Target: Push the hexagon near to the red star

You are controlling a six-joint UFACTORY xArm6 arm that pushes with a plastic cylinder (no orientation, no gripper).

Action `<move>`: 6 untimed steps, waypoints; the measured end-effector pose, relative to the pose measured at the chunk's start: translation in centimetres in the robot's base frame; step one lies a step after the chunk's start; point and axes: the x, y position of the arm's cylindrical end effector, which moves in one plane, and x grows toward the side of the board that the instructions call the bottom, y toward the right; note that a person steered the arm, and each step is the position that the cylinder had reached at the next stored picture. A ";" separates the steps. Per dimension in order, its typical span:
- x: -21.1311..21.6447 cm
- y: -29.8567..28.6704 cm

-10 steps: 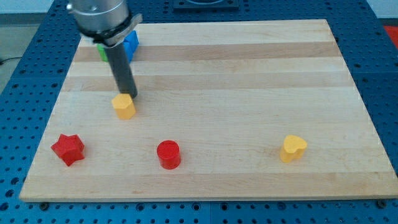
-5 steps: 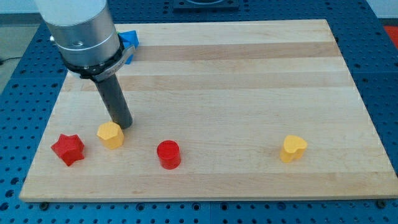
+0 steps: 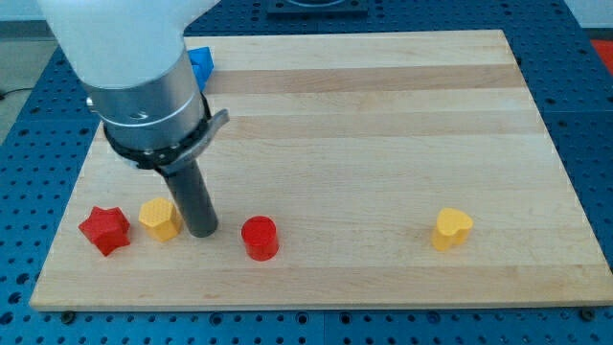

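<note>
The yellow hexagon (image 3: pixel 159 218) sits near the view's bottom left of the wooden board (image 3: pixel 383 144), just right of the red star (image 3: pixel 104 230), with a small gap between them. My tip (image 3: pixel 203 231) rests on the board right beside the hexagon's right side, between it and the red cylinder (image 3: pixel 259 238). The rod rises from the tip to the large grey arm body, which covers the board's upper left.
A yellow heart-shaped block (image 3: pixel 450 229) lies at the view's lower right. A blue block (image 3: pixel 199 65) peeks out from behind the arm at the view's top left. The board's bottom edge runs just below the red star.
My tip has moved toward the view's bottom, pushing the yellow hexagon down-left from mid-board until it sits close beside the red star. The arm now hides the green block.
</note>
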 end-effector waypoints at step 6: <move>1.3 8.8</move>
